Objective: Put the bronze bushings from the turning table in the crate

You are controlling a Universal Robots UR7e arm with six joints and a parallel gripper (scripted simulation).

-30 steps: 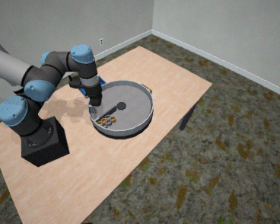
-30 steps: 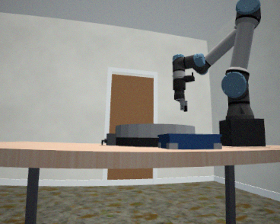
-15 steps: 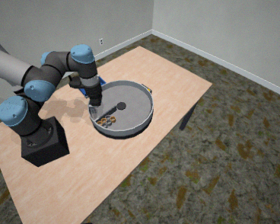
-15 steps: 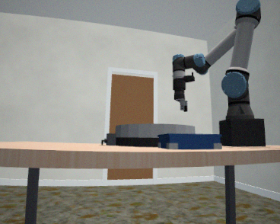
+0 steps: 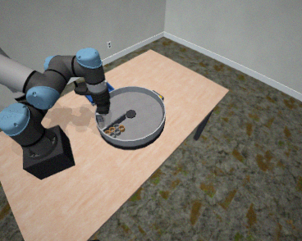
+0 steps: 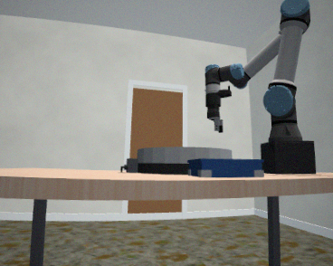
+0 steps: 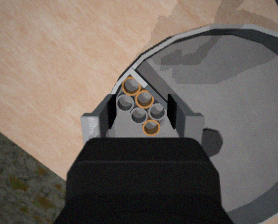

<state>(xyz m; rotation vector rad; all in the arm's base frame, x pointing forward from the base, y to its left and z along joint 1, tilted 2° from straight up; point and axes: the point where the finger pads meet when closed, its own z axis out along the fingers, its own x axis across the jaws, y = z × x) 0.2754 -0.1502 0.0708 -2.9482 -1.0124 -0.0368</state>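
A cluster of bushings lies against the rim of the round grey turning table. In the wrist view three are bronze: one bronze bushing at the top left, a second bronze bushing beside it, and a third bronze bushing at the bottom. Steel bushings lie among them. The cluster also shows in the top view. My gripper is open and empty, hanging well above the cluster. The blue crate stands beside the turning table.
A straight guide bar and a dark centre hub sit on the turning table. The robot base stands on the wooden table. The table edge shows at the wrist view's lower left.
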